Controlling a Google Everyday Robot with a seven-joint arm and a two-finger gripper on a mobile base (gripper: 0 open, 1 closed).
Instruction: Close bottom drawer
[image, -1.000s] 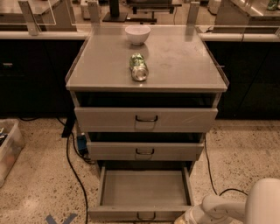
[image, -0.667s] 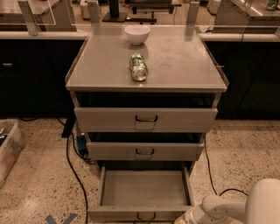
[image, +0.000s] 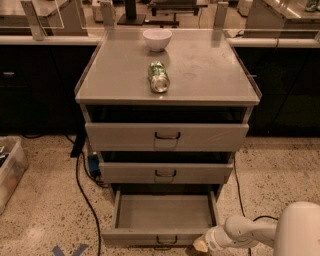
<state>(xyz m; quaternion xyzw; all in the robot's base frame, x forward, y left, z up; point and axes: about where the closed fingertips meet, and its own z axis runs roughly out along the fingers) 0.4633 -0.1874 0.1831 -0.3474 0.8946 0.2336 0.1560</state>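
The bottom drawer of a grey metal cabinet is pulled far out, showing a shallow flat empty tray. Its slim front runs along the bottom of the view with a small black loop handle at mid-front. My gripper is at the lower right, at the drawer front's right corner, on a white arm coming in from the right. Whether it touches the front cannot be made out.
The middle drawer and top drawer stand slightly open above. A white bowl and a lying green can rest on the cabinet top. A black cable trails on the floor at left; a clear bin sits far left.
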